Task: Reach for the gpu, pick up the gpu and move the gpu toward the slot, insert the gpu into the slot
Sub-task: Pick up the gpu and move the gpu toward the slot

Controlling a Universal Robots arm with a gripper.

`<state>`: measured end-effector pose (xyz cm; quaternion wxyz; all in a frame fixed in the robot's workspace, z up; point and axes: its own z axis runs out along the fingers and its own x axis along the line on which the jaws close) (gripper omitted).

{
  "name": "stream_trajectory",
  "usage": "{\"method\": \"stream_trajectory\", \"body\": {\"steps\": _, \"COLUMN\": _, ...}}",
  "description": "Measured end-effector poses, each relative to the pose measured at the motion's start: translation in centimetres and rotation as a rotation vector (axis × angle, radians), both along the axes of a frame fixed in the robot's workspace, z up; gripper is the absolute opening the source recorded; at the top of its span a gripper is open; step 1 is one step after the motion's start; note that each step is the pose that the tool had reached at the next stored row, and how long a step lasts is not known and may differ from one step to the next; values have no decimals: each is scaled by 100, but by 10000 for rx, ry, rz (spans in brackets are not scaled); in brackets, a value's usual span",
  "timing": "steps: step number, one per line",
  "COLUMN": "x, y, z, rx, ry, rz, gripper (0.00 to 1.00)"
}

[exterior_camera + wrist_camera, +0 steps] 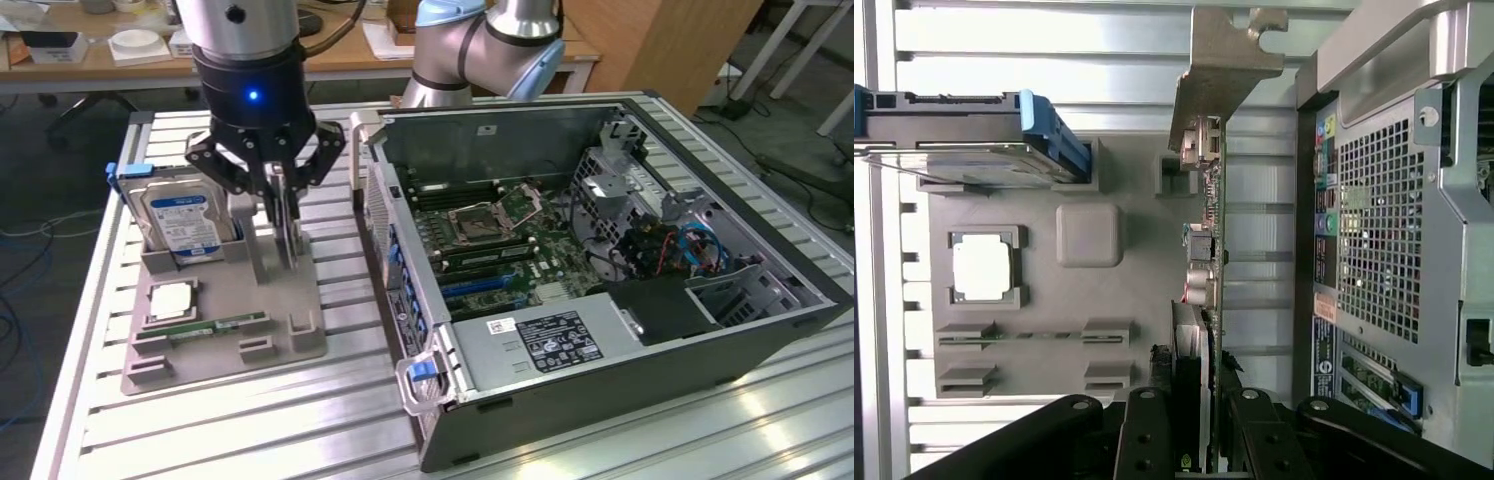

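Note:
The gpu [286, 240] is a thin card standing on edge over the grey fixture [227, 345]. My gripper [283, 210] comes down on it from above, and its fingers are shut on the card's upper edge. The wrist view looks along the gpu [1206, 250] edge-on, with its silvery bracket [1226, 55] at the far end and my gripper [1199, 445] clamped on either side. I cannot tell whether its lower edge still rests in the fixture. The slot [483, 285] is a blue strip on the green motherboard inside the open computer case [601, 330], towards the exterior view's right.
On the fixture a blue-labelled hard drive [187, 225] stands upright beside the card. A CPU [174, 300] and a memory stick [220, 325] lie in front. The case's rear panel [1384, 230] is close alongside the card. A desk and a second arm's base stand behind.

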<state>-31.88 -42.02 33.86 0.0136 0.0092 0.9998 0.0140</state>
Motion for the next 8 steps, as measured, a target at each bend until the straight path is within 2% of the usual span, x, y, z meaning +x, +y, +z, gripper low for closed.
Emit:
{"method": "stream_trajectory", "body": {"steps": 3, "x": 0, "y": 0, "z": 37, "rx": 0, "ry": 0, "rz": 0, "gripper": 27}}
{"method": "stream_trajectory", "body": {"steps": 8, "x": 0, "y": 0, "z": 160, "rx": 1, "ry": -1, "rz": 0, "gripper": 27}}
